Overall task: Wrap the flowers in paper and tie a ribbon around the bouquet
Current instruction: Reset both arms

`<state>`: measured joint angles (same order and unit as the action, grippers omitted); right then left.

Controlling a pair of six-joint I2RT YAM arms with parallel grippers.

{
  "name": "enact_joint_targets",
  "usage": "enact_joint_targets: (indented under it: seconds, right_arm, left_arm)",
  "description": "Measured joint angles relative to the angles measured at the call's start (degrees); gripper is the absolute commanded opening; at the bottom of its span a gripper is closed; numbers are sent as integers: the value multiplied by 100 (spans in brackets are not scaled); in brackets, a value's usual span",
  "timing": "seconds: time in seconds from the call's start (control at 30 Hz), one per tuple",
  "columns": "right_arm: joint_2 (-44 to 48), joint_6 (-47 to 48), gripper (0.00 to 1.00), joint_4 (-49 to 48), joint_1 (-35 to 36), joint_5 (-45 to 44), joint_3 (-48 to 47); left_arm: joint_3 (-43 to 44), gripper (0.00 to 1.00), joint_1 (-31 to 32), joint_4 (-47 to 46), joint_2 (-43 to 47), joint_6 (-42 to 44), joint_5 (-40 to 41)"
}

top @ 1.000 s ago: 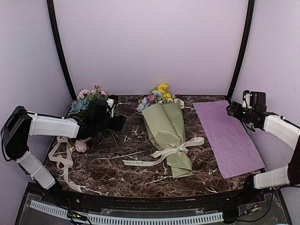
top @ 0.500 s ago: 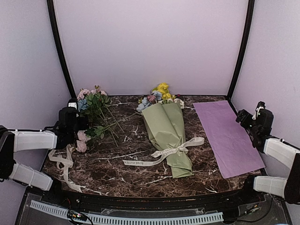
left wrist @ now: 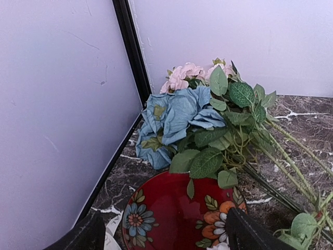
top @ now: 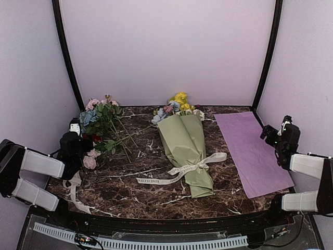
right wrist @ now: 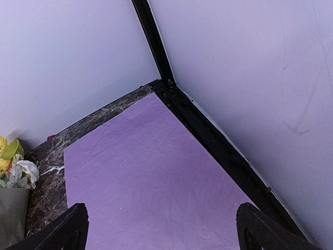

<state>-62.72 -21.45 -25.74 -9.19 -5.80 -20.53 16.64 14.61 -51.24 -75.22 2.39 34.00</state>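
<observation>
The bouquet lies in the middle of the table, a long cone of sage-green paper with its narrow end toward me. Yellow, blue and pink flowers stick out of the wide far end. The cream ribbon is tied round the lower cone, and one lettered tail trails left. My left gripper is far left, open over a red floral bowl, with nothing between its fingers. My right gripper is far right, open above the purple sheet. The bouquet's edge shows in the right wrist view.
A loose leafy cluster of pink and blue blooms lies back left, its stems pointing right. A second cream ribbon hangs at the left front edge. The purple sheet lies flat along the right wall. Black frame posts stand in both back corners.
Both arms have drawn back. The left gripper has moved left but is still beside the loose cluster. The right gripper has dropped lower beside the right wall.
</observation>
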Motion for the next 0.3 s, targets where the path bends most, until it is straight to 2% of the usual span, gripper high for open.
enact_joint_targets:
  seconds: [0.3]
  right_arm:
    - [-190,4,99,-264,0,129,39]
  left_arm:
    - [-186,83,-15,-457,-195,2,-232]
